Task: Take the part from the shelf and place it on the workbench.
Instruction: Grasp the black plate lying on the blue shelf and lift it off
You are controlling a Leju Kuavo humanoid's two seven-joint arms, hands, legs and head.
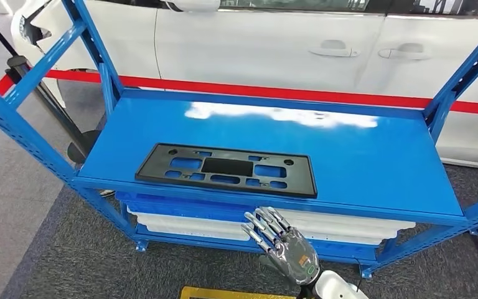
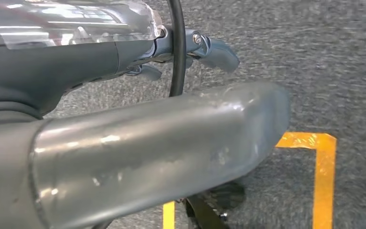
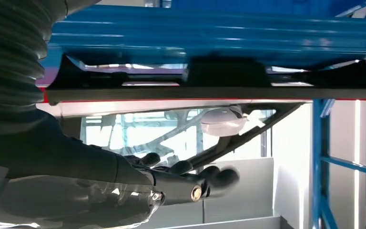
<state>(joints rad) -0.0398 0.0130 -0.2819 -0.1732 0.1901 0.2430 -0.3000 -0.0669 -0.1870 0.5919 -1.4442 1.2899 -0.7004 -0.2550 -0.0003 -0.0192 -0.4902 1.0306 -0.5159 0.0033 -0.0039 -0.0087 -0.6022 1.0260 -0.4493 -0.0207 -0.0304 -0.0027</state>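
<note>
The part, a flat black rectangular frame with several cut-outs (image 1: 226, 169), lies near the front edge of the blue shelf (image 1: 373, 156). My right hand (image 1: 281, 242) is raised slightly above and in front of that edge, fingers spread and pointing up, holding nothing and apart from it. In the right wrist view the right hand (image 3: 171, 183) has its fingers extended, with the black part's edge (image 3: 209, 91) lying against the blue shelf (image 3: 209, 33) beyond them. My left hand (image 2: 138, 100) hangs over the grey carpet, fingers out, with nothing in it.
Blue uprights (image 1: 12, 118) frame the shelf on both sides. White and blue trays (image 1: 211, 218) sit on the lower level. A white car (image 1: 255, 43) and a red barrier band (image 1: 286, 93) stand behind. Yellow floor tape (image 2: 324, 162) marks the carpet.
</note>
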